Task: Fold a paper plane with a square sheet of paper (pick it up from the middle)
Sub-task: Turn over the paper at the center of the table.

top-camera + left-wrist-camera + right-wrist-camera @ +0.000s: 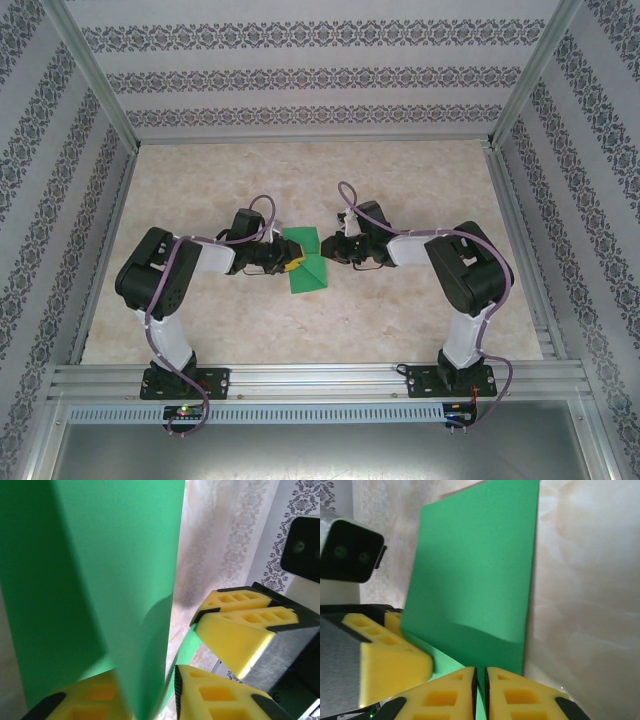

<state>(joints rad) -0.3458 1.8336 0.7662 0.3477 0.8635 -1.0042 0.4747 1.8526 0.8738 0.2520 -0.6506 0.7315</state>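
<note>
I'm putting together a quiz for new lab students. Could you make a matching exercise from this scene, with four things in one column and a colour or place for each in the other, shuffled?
Things:
1. square sheet of paper
2. left tool
3. right tool
4. table

Descriptions:
A. pale marbled beige
B. at the sheet's right edge, seen from above
C. bright green
D. at the sheet's left edge, seen from above

Pairs: 1-C, 2-D, 3-B, 4-A
</note>
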